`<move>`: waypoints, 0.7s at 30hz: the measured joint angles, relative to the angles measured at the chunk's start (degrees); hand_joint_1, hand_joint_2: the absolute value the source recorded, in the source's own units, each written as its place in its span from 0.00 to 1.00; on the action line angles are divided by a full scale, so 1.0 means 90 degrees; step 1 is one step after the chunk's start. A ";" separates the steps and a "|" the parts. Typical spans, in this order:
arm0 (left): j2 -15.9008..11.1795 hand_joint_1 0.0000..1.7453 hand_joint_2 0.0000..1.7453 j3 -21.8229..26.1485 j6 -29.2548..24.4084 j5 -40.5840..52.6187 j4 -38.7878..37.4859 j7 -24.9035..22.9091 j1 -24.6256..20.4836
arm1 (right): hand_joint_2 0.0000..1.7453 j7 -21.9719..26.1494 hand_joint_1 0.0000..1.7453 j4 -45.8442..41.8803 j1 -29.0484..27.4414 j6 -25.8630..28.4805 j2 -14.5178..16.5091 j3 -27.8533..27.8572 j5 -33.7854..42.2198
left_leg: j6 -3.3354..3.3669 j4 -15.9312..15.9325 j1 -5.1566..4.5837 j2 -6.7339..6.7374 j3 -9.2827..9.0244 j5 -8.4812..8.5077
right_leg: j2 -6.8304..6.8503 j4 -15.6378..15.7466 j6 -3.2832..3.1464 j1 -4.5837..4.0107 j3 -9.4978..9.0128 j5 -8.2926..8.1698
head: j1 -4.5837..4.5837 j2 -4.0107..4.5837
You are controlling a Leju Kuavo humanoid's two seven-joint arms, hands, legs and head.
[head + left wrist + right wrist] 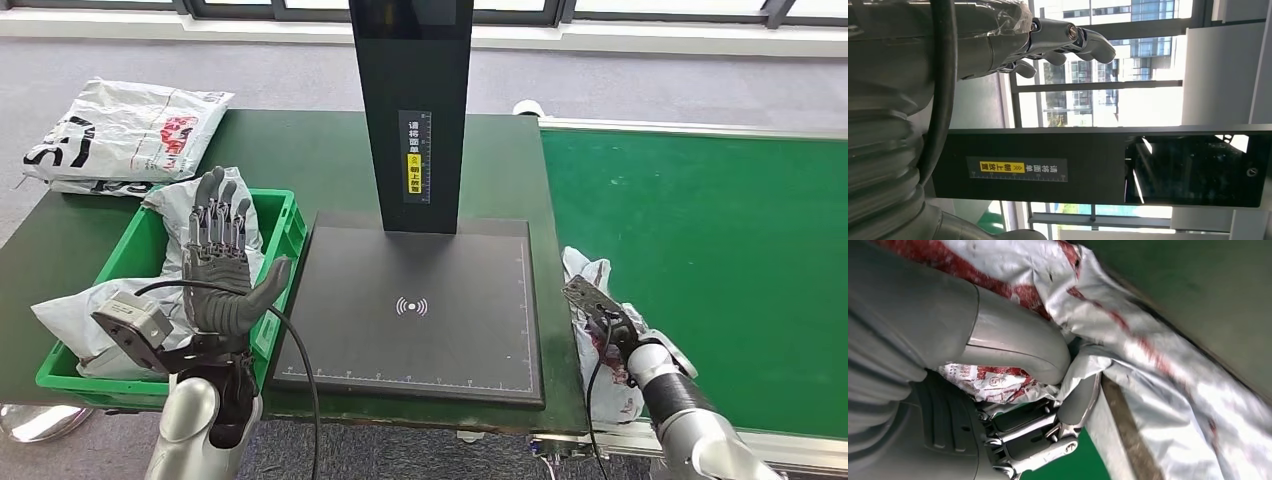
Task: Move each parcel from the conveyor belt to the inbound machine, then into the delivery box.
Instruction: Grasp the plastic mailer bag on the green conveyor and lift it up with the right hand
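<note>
A white plastic parcel (583, 270) with red print lies crumpled at the near left edge of the green conveyor belt (710, 230), beside the inbound machine. My right hand (613, 328) is down on it. In the right wrist view the thumb and fingers (1034, 436) pinch a fold of the parcel (1168, 365). The inbound machine's black scan plate (420, 335) lies bare under its dark post (412, 110). My left hand (222, 262) is raised with fingers spread, holding nothing, above the green delivery box (291, 214). The left wrist view shows its fingers (1068, 39) against windows.
The delivery box holds white parcels (180, 205) and another (62, 312) hangs over its near left side. More bagged parcels (120, 130) lie on the dark table at far left. The machine's post (1048, 170) stands between the two arms.
</note>
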State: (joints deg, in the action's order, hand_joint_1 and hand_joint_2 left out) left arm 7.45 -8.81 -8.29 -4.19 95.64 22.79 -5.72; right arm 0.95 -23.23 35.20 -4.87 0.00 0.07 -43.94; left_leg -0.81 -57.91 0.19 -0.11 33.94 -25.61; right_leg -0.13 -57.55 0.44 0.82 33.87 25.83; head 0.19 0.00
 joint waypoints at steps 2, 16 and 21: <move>-0.0001 0.00 1.00 0.0010 -0.0028 -0.0008 0.0072 0.0011 0.0062 | 1.00 0.0302 1.00 -0.0072 -0.0020 0.0061 -0.0053 0.0096 0.0586 | 0.0000 0.0000 -0.0001 0.0003 0.0001 -0.0001 | -0.0004 0.0000 0.0000 0.0001 0.0004 0.0000 | -0.0001 0.0000; -0.0002 0.00 1.00 0.0168 -0.0260 0.0046 0.0411 0.0061 0.0337 | 1.00 0.0650 1.00 -0.1868 -0.0275 -0.0212 -0.0478 0.0507 0.2686 | 0.0000 -0.0001 -0.0001 -0.0001 0.0007 0.0000 | -0.0002 0.0000 0.0000 0.0003 0.0009 -0.0001 | 0.0001 0.0000; -0.0001 0.00 1.00 0.0222 -0.0343 0.0050 0.0515 0.0092 0.0422 | 1.00 0.0778 1.00 -0.2495 -0.0436 -0.0174 -0.0546 0.0507 0.3040 | 0.0000 -0.0001 -0.0002 -0.0001 0.0009 0.0000 | -0.0001 0.0000 0.0000 0.0004 0.0010 -0.0001 | 0.0000 0.0000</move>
State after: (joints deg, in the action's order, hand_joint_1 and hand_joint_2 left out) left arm 7.44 -6.81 -11.39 -3.74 100.28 23.62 -1.92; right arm 7.95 -45.69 31.28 -6.44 -4.92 4.63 -16.58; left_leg -0.81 -57.92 0.17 -0.12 34.02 -25.61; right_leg -0.14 -57.55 0.45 0.85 33.96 25.83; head 0.19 0.00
